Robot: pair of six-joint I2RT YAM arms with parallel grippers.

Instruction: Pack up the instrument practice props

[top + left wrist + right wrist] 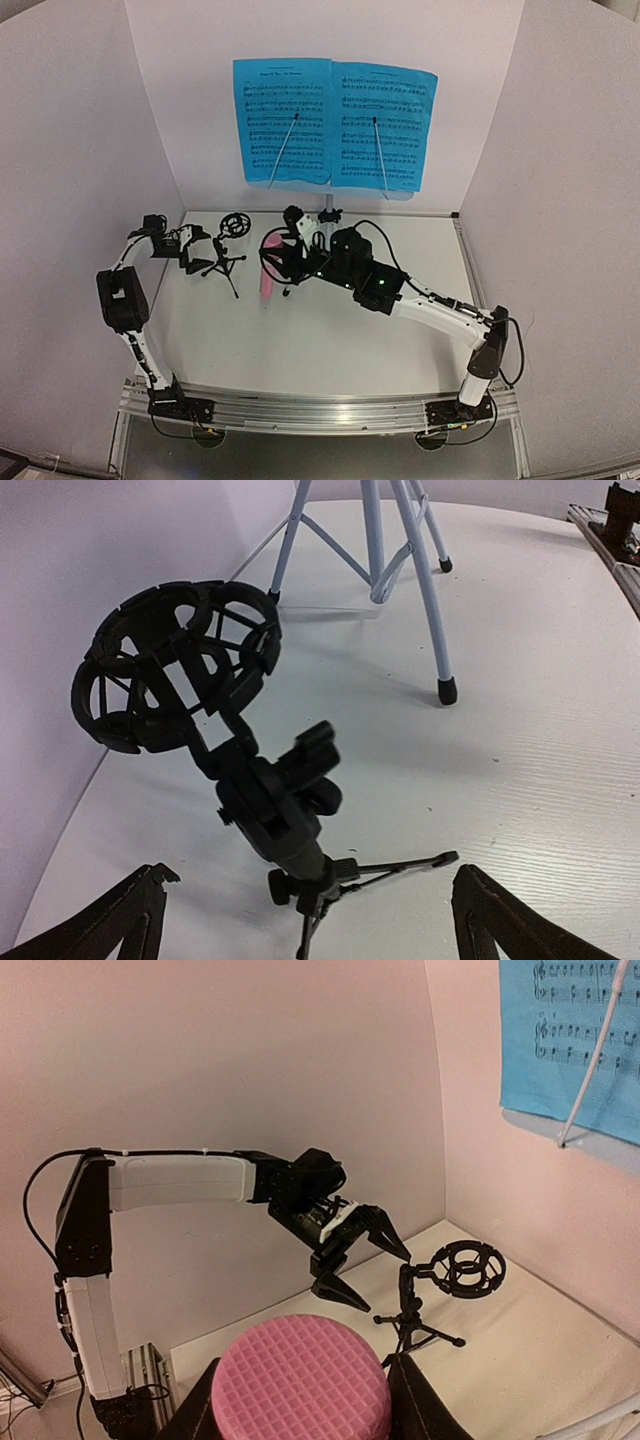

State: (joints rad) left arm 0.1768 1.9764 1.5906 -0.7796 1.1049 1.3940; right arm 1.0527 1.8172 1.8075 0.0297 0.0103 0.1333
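The pink toy microphone [269, 266] is held by my right gripper [284, 262]; in the right wrist view its waffled pink head [300, 1382] sits between the fingers [418, 1405]. The small black tripod mic stand [228, 258] stands on the table with its ring holder [175, 670] empty. My left gripper [200, 252] is open just left of the stand, with its fingertips short of the stand's upright and not touching it. Two blue sheet-music pages [335, 122] rest on the music stand [330, 205] at the back.
The music stand's silver tripod legs [400, 570] stand well to the right of the mic stand. White walls close in on the left, back and right. The left arm [170, 1182] reaches across in the right wrist view. An aluminium rail [320, 412] runs along the near edge.
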